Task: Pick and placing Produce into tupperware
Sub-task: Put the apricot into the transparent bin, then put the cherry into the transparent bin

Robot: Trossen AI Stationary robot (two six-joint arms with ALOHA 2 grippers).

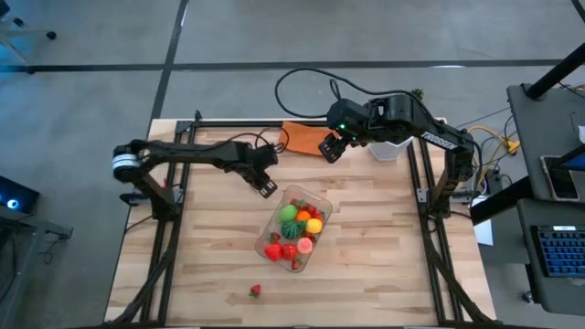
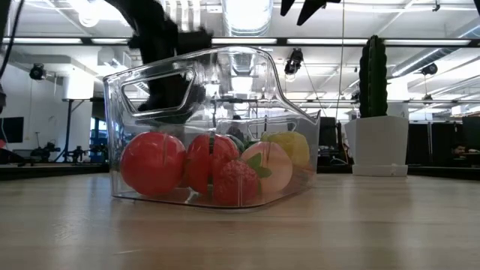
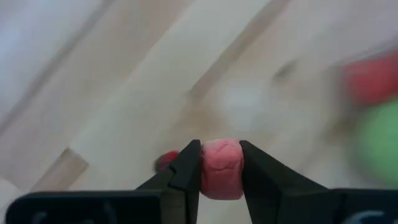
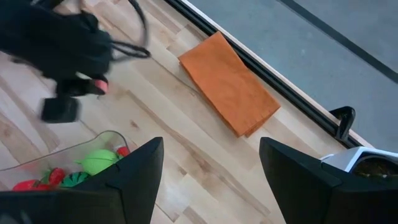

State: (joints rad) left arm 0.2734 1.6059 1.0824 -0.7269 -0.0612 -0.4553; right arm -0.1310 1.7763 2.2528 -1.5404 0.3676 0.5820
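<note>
The tupperware (image 1: 294,228), a clear shallow container, stands at the table's middle with several pieces of produce (image 2: 214,165) inside: red, green, yellow, orange. One red strawberry (image 1: 255,291) lies loose on the wood near the front edge. My left gripper (image 1: 266,187) hangs just past the container's far left corner, shut on a small pink-red piece of produce (image 3: 221,168). My right gripper (image 1: 331,148) waits open, high over the table's far side, by the orange cloth (image 4: 227,84). My left gripper pinches the pink-red piece by its two opposite sides (image 3: 205,171) between its two fingers (image 3: 186,171). The fingers come from above, slanting steeply down. The piece (image 4: 99,85) shows at the fingers' ends, held off the wood.
A green cactus (image 2: 373,67) in a white pot (image 1: 388,146) stands at the far right. The flat orange cloth (image 1: 302,139) lies at the far edge. Metal frame rails (image 1: 169,219) run along both sides. Bare wood lies in front of the container.
</note>
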